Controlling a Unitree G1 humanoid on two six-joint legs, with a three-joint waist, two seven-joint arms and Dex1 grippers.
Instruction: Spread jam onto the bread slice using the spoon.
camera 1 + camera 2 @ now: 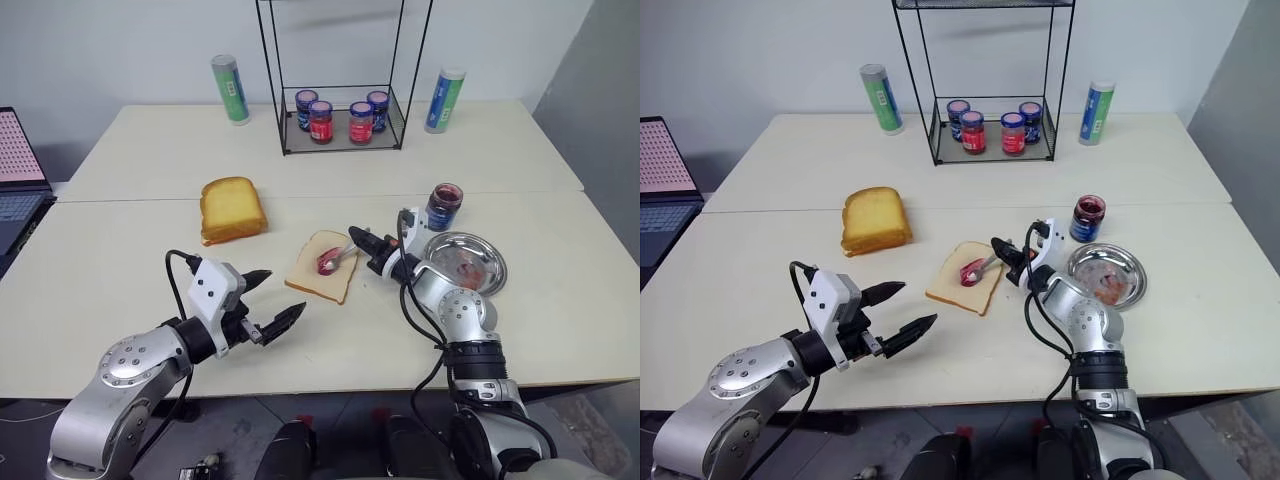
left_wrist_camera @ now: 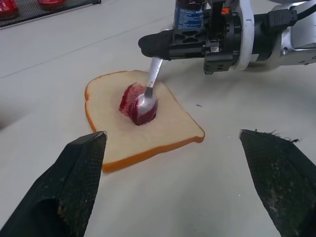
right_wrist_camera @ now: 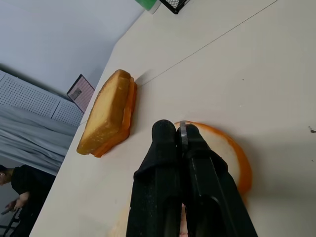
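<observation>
Far left, an open laptop (image 1: 20, 175) with a pink screen sits past the table edge. The left gripper (image 1: 272, 302), black two-finger claw on a silver arm, hovers above the cream tabletop (image 1: 120, 270) with fingers spread wide, holding nothing, aimed toward the bread. Behind it lies a thick golden-yellow toasted slice (image 1: 232, 208). Near table centre lies the thin pale square bread slice (image 1: 322, 266) with tan crust, flat, rounded top toward the rack at the back. A glossy dark-red blob of jam (image 2: 132, 102) sits on its face with the small silver metal spoon (image 2: 147, 98) bowl-down in it; the spoon's long axis runs from the bowl on the bread up and rightward to the right gripper (image 1: 360, 242), whose fingers are pinched together on the handle. Just right stands a small clear glass jar (image 1: 443, 207) with a dark blue label, and near it a round steel plate (image 1: 466, 262) with red smears. At the back, a black wire rack (image 1: 340, 120) holds four small lidded jars, with a tall green-labelled can (image 1: 230, 89) on its left and another can (image 1: 444, 100) on its right. A white wall (image 1: 130, 40) is behind; the right wrist view shows a person (image 3: 19, 190) in dark clothes far off.
</observation>
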